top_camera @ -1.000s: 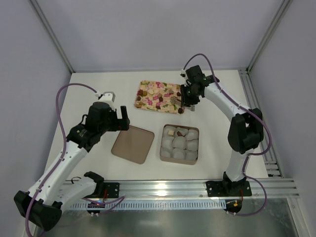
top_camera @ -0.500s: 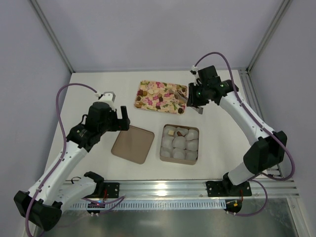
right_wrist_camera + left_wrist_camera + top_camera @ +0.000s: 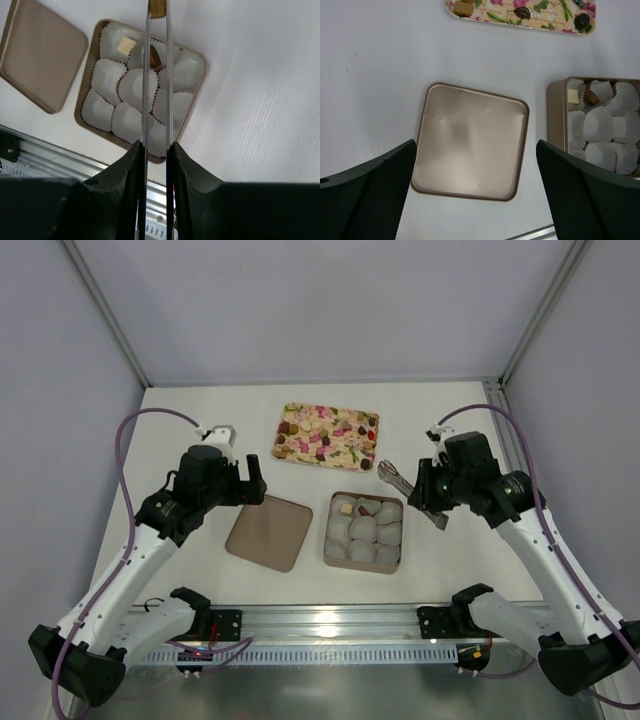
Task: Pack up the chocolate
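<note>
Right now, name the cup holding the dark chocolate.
The far row's middle cup; its left neighbour holds a pale piece, the other seven are empty.

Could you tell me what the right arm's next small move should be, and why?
Probably draw the tongs back over the box and lower the golden chocolate into an empty cup: the right gripper grips the tongs, whose tip sits beyond the box.
</note>
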Available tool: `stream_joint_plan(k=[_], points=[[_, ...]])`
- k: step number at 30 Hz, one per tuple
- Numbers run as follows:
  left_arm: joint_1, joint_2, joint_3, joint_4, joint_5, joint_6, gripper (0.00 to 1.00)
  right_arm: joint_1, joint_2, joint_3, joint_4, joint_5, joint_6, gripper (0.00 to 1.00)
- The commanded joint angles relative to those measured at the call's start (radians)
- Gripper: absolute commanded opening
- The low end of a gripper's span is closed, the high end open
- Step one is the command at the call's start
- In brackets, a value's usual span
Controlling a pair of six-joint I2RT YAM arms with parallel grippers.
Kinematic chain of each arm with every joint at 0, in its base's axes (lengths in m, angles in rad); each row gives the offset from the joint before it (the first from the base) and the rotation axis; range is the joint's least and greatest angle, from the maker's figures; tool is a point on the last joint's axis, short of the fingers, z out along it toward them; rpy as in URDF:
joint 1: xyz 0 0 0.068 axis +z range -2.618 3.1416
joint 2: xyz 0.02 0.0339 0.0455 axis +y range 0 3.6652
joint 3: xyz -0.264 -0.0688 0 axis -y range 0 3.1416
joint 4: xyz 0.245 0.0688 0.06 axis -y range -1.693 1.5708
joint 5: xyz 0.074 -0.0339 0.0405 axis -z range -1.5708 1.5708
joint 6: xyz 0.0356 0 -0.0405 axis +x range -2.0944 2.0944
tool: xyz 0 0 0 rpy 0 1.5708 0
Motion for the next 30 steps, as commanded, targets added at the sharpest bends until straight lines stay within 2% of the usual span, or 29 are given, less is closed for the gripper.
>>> stream_joint_plan(k=[1,9,21,30], points=[[0.003,-0.002,0.04,0.014,0.014,-0.006,1.0,0.0,-0.075,-0.063,-0.053,-0.016,0.035,0.27],[0.003,-0.001,0.037,0.014,0.014,-0.011,1.0,0.001,-0.158,-0.192,-0.069,-0.027,0.046,0.27],[0.003,0.002,0.034,0.012,0.001,-0.009,1.0,0.006,-0.137,-0.209,-0.059,-0.02,0.038,0.28],[0.003,0.004,0.037,0.011,0.0,-0.008,1.0,0.018,-0.135,-0.205,-0.081,0.0,0.043,0.34]])
